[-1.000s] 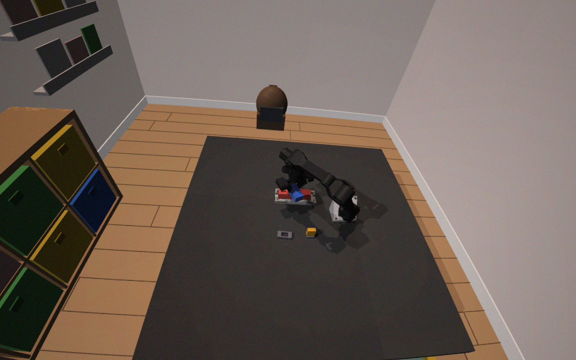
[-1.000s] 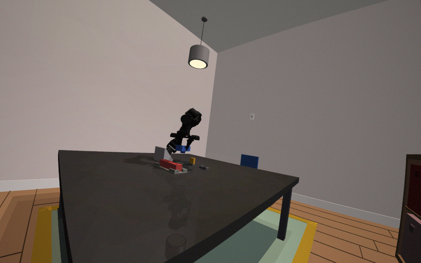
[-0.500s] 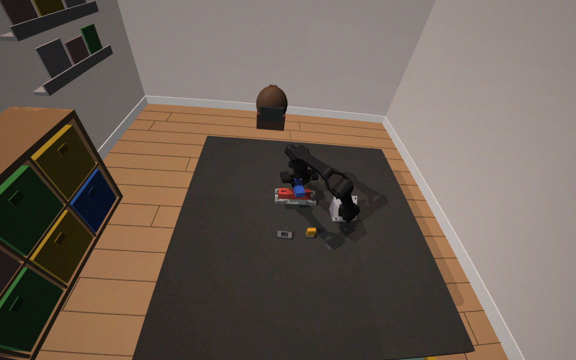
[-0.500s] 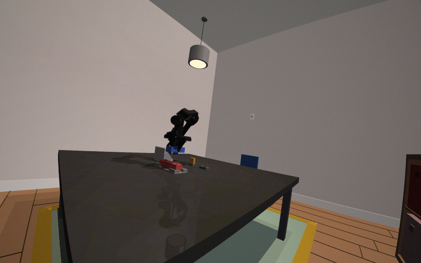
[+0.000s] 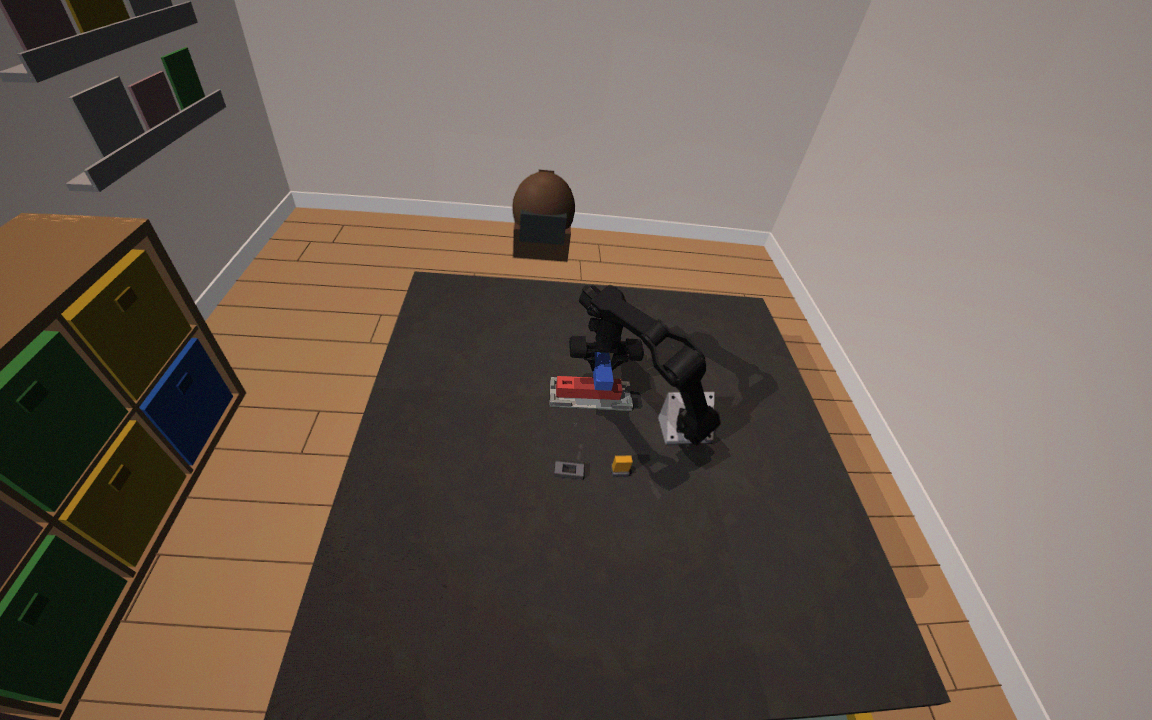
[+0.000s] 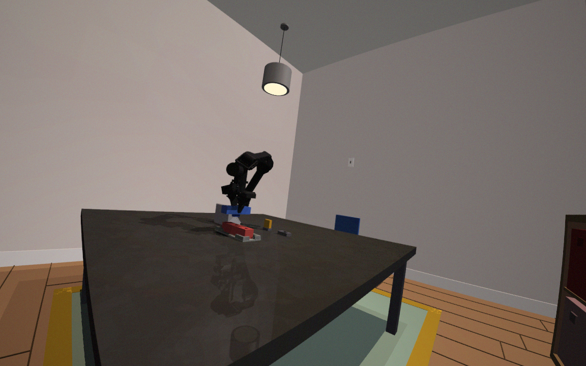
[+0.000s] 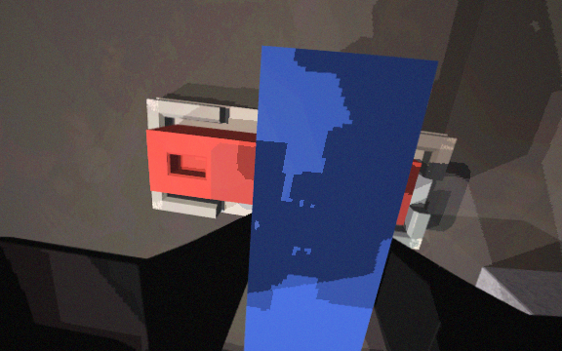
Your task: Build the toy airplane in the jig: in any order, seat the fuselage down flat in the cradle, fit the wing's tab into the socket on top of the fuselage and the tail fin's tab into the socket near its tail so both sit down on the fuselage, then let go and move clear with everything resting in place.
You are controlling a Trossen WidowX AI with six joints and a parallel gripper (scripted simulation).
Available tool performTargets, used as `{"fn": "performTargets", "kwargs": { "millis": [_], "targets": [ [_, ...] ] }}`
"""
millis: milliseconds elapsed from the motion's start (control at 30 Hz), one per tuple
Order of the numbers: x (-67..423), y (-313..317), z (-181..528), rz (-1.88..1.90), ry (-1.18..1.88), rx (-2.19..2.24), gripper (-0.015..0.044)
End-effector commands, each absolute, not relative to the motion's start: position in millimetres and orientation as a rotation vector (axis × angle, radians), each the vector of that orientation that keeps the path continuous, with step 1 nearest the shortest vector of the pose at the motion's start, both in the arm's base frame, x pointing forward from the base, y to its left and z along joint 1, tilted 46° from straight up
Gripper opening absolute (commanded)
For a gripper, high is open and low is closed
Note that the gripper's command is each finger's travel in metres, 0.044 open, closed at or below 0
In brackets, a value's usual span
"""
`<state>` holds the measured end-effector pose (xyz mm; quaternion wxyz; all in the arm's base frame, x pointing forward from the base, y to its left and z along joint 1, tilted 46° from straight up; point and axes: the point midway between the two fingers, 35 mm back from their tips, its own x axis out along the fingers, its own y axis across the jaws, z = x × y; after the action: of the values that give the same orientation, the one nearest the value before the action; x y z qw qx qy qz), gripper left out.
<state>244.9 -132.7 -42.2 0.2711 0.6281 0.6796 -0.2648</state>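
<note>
The red fuselage (image 5: 573, 386) (image 6: 237, 229) (image 7: 188, 166) lies flat in the grey jig cradle (image 5: 555, 399) (image 6: 245, 238) (image 7: 185, 207) on the black table. Its tail socket shows open in the wrist view. My gripper (image 5: 602, 361) (image 6: 239, 205) (image 7: 311, 228) is shut on the blue wing (image 5: 603, 376) (image 6: 230, 209) (image 7: 330, 195) and holds it crosswise over the fuselage's middle, hiding the top socket. I cannot tell whether the wing touches the fuselage. The yellow tail fin (image 5: 622, 463) (image 6: 267, 222) lies on the table in front of the jig.
A small grey stand (image 5: 569, 468) (image 6: 284, 233) lies beside the tail fin. The arm's white base (image 5: 675, 419) stands right of the jig. A drawer unit (image 5: 70, 394) stands left of the table, and a brown backpack (image 5: 542, 201) stands by the far wall.
</note>
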Motion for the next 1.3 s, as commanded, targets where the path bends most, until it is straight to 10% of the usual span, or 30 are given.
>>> {"fn": "performTargets", "kwargs": {
  "millis": [0, 100, 1267],
  "targets": [
    [243, -133, -44, -0.727, 1.832, 1.694, 0.0131],
    [243, -133, -44, -0.727, 1.832, 1.694, 0.0196],
    [240, -112, -67, -0.726, 1.832, 1.694, 0.0196]
  ]
}}
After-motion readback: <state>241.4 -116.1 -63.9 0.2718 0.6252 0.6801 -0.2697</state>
